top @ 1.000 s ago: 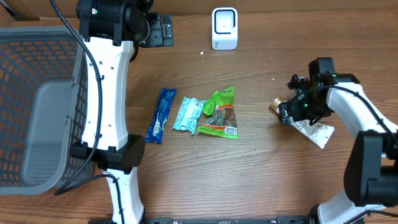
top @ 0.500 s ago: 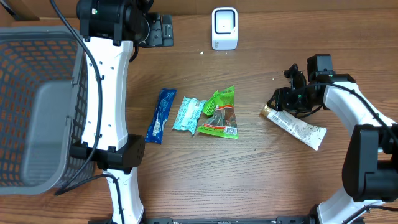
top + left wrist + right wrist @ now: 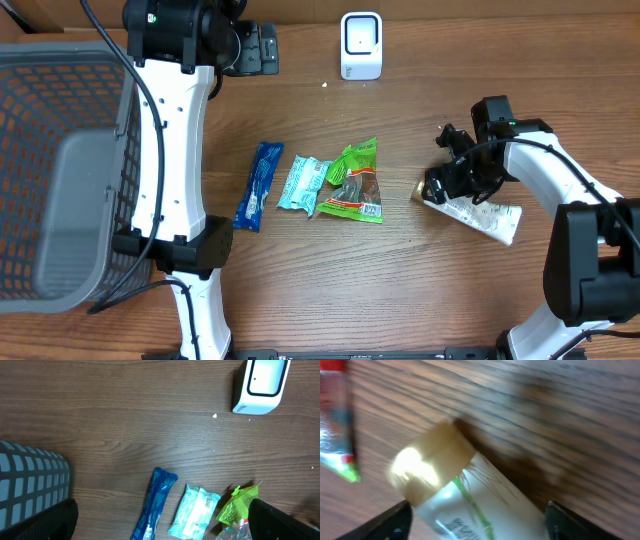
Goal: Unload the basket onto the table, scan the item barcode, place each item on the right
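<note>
A white squeeze tube (image 3: 487,215) with a gold cap (image 3: 432,460) lies flat at the table's right, its barcode (image 3: 454,525) facing up. My right gripper (image 3: 455,190) hovers low over the tube's gold cap. Its jaws are open, one on each side of the tube (image 3: 480,510), and neither finger presses on it. The white scanner (image 3: 361,45) stands at the back centre, and it also shows in the left wrist view (image 3: 262,385). My left gripper (image 3: 262,50) hangs high at the back left, wide open and empty.
A blue packet (image 3: 258,185), a pale teal packet (image 3: 303,183) and a green packet (image 3: 355,185) lie side by side at mid-table. A grey mesh basket (image 3: 60,170) fills the left edge. The left arm's white links (image 3: 175,150) rise between the basket and the packets.
My right gripper has moved left along the tube to its gold cap, and its jaws are narrowing. The tube has shifted slightly left. The left arm has stayed still.
</note>
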